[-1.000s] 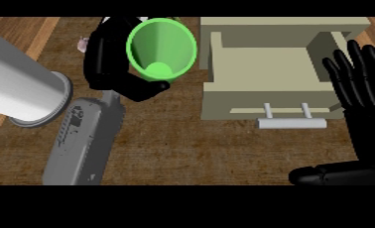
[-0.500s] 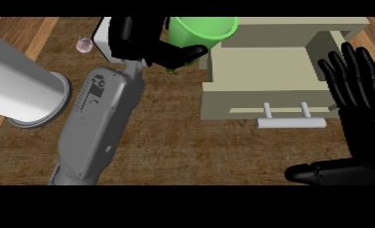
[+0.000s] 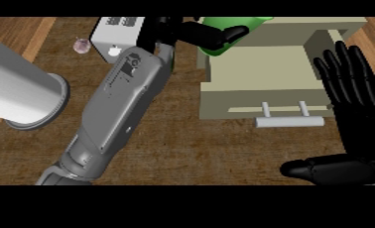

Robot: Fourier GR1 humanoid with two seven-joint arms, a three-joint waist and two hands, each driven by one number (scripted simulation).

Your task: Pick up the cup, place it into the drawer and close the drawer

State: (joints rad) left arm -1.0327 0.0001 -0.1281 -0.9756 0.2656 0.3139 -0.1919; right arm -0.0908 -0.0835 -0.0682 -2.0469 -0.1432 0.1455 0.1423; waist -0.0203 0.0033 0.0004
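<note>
The wooden worktop (image 3: 190,147) fills the view, with a paler strip along its left edge. The grey left forearm (image 3: 117,108) runs diagonally from the lower left up toward the far edge. A beige drawer (image 3: 271,81) stands pulled open on the right side of the worktop, its inside showing and a pale bar handle (image 3: 289,121) on its near front. A large grey cylinder (image 3: 26,95) lies at the left edge. The right hand (image 3: 351,98) shows at the right edge, fingers straight and upward, beside the drawer and holding nothing. The left hand (image 3: 194,32) has its fingers curled round the green cup (image 3: 230,28), which sits at the drawer's far left corner by the worktop's far edge, partly hidden by the fingers. A white box (image 3: 117,36) sits just left of that hand. A small pinkish object (image 3: 81,46) lies left of the box.
</note>
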